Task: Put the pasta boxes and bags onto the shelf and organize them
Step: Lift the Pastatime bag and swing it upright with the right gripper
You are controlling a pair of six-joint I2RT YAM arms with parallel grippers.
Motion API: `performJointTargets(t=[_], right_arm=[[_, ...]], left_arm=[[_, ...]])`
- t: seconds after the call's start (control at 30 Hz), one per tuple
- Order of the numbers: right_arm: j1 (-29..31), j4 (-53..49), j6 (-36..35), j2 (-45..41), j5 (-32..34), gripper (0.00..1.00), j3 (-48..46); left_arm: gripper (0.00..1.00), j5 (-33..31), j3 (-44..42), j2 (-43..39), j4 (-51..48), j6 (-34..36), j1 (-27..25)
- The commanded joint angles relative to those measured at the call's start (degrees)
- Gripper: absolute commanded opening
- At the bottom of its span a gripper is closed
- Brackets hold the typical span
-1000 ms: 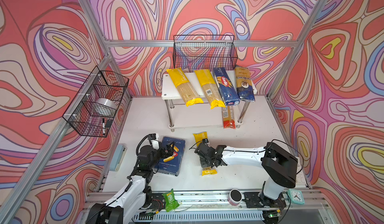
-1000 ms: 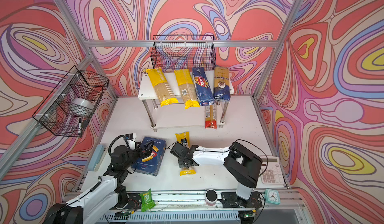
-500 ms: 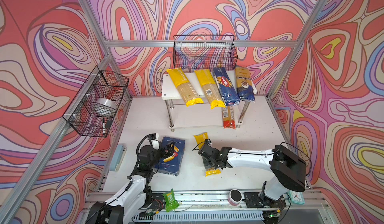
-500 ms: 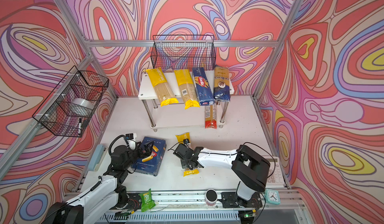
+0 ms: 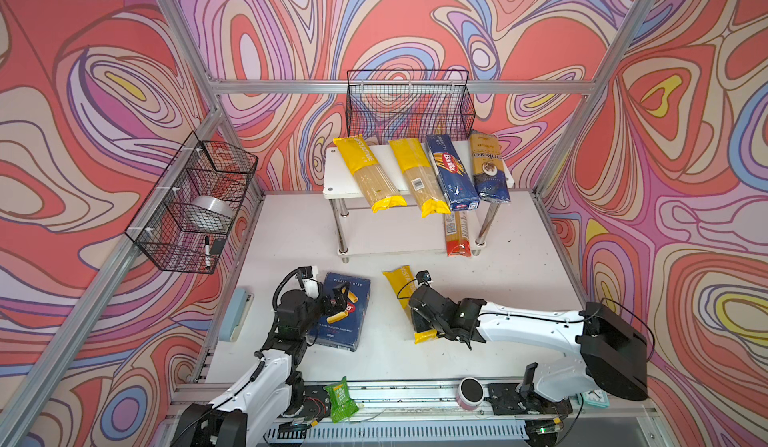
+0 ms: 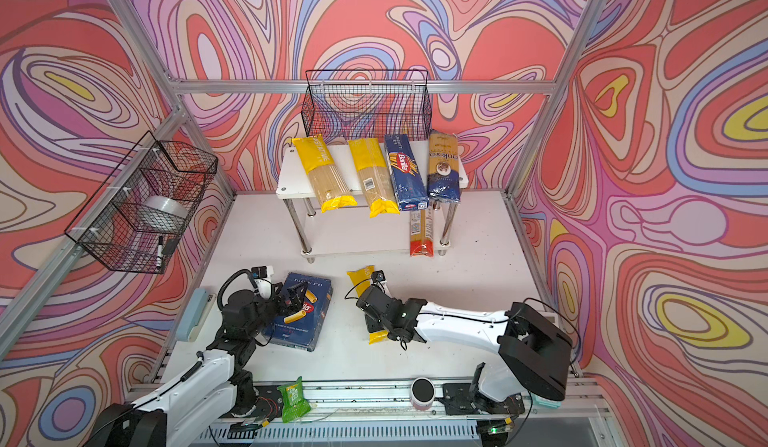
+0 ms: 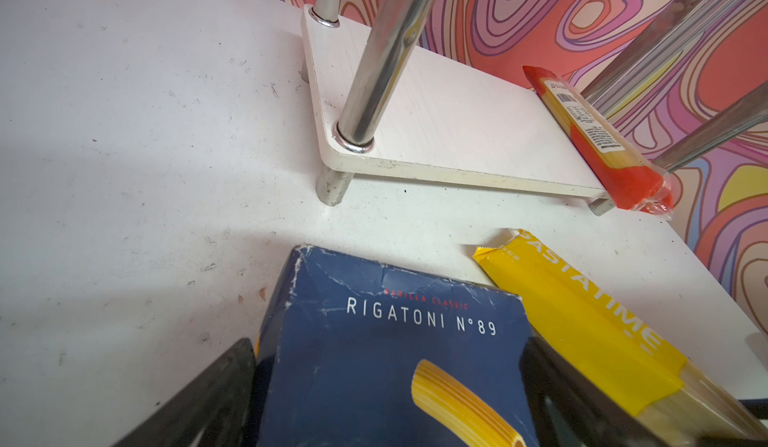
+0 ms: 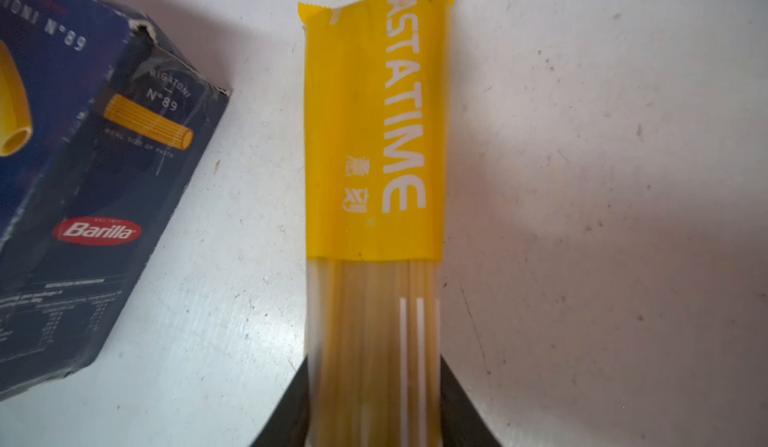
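In front of the shelf [image 5: 334,175], on the white table, a yellow-ended bag [image 5: 400,283] is held with one end raised, its long axis running roughly toward the shelf. Its PASTATIME end is nearest the lower board and its other yellow end points away. The right gripper [image 5: 419,318] straddles the clear middle, and its black fingers [image 8: 459,416] press against both long sides of the bag, grasping it.

Just beside the bag, further from the shelf's right legs, the rigatoni box [image 5: 347,328] lies face up with its title end toward the shelf. The left gripper [image 5: 338,295] hangs over the box with its fingers spread apart; I cannot tell whether they touch the cardboard.

The shelf's top board carries two yellow-ended bags, the spaghetti box [image 5: 451,173] and the dark blue bag [image 5: 488,170] side by side, their ends overhanging the front edge. A red-ended bag [image 5: 457,233] pokes out of the lower board by the right front leg. Well away from the shelf, on the front rail, sit a green packet [image 5: 340,397] and a pink cup [image 5: 469,391].

Compared with a second ago, the right arm's black elbow has swung away rightward, and the bag's far end sits slightly further right. The left arm and the box are unchanged.
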Motion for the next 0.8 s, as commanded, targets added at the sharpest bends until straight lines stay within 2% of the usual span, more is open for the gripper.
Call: performJointTargets(t=[0.0,0.2,0.33,0.4,0.53,0.7,0.77], right_arm=[[0.22,8.36,-0.79,-4.07,4.56,0.0,-1.02],[0.17,9.44,-2.72,-4.93,5.98,0.0,-1.94],[-0.83,6.02,-3.66,-1.0,1.93,0.0,0.84],[-0.78,3.82,-3.95,0.15,0.32,0.29,1.95],[-0.77,4.88,-4.52,-1.46,-1.63,0.48,0.84],[-0.83,0.91,-6.43,1.18,-2.71,0.87,3.16],[-0.92,-0.8,-7.79,2.99,-3.32,0.95,4.75]], left_arm=[[1.0,1.18,-0.51,-0.93,0.75,0.38,-0.49],[1.0,0.76,-0.99,-2.15,0.66,0.3,-0.48],[1.0,0.25,-1.26,-2.86,0.67,0.12,-0.49],[1.0,0.27,-1.36,-3.08,0.58,0.12,-0.47],[1.0,0.15,-1.53,-3.43,0.6,0.17,-0.5],[1.0,0.13,-1.63,-3.69,0.5,0.11,-0.63],[1.0,0.12,-1.7,-3.78,0.55,0.16,-0.62]])
